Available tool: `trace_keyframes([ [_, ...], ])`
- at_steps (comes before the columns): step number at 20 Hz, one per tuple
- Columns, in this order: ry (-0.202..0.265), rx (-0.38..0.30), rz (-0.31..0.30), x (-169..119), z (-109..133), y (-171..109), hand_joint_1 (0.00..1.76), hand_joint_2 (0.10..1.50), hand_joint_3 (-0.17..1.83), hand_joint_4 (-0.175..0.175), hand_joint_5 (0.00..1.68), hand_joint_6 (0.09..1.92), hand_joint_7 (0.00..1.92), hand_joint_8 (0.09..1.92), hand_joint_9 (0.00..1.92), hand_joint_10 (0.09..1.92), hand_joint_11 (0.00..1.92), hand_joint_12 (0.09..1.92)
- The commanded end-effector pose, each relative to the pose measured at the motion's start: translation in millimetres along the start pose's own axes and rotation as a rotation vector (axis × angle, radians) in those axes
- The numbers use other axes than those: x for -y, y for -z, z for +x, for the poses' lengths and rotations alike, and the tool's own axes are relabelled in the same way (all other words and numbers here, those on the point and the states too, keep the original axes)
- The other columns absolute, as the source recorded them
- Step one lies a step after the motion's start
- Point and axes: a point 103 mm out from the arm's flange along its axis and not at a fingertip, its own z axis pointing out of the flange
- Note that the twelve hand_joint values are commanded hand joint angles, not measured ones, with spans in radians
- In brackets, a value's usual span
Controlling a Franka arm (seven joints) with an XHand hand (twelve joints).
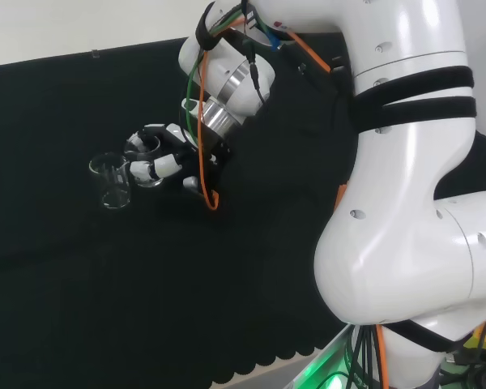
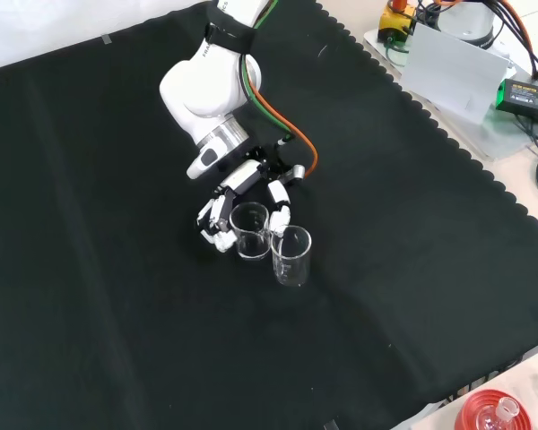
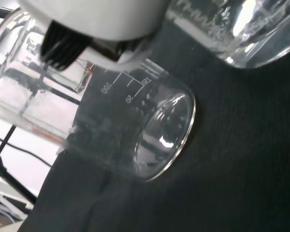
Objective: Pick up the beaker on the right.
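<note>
Two clear glass beakers stand close together on the black cloth. In the front view the hand [image 2: 244, 186] comes down from above, and its fingers [image 2: 213, 219] curl round both sides of the farther beaker [image 2: 249, 233]. The nearer beaker [image 2: 291, 257] stands free, just right of and below the held one. In the head view the hand [image 1: 160, 159] is low over the cloth, with the free beaker [image 1: 111, 180] at its left. The wrist view has the held beaker [image 3: 135, 130] close against the palm [image 3: 96, 19] and the other beaker [image 3: 237, 29] beside it.
The arm's white links [image 1: 405, 203] take up the right of the head view. A white box [image 2: 453, 72] and cables lie beyond the cloth's edge at the front view's upper right. A red ribbed stand [image 2: 498, 414] sits at its lower right corner.
</note>
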Motion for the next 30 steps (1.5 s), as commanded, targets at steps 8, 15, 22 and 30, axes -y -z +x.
trace_keyframes([
  [8,-0.009,0.022,-0.159,10,4,48,1.14,0.69,0.52,0.175,1.39,0.39,1.44,0.16,1.21,0.24,0.78,1.07],
  [15,0.012,0.042,-0.194,15,14,75,1.15,0.67,0.53,0.174,1.46,0.26,1.55,0.09,1.31,0.15,0.87,1.02],
  [22,0.021,0.072,-0.165,20,28,84,1.17,0.67,0.51,0.095,1.49,0.19,1.62,0.09,1.53,0.09,1.17,0.86],
  [30,0.025,0.11,-0.148,33,33,107,1.18,0.66,0.54,0.067,1.5,0.17,1.65,0.09,1.56,0.09,1.21,0.84],
])
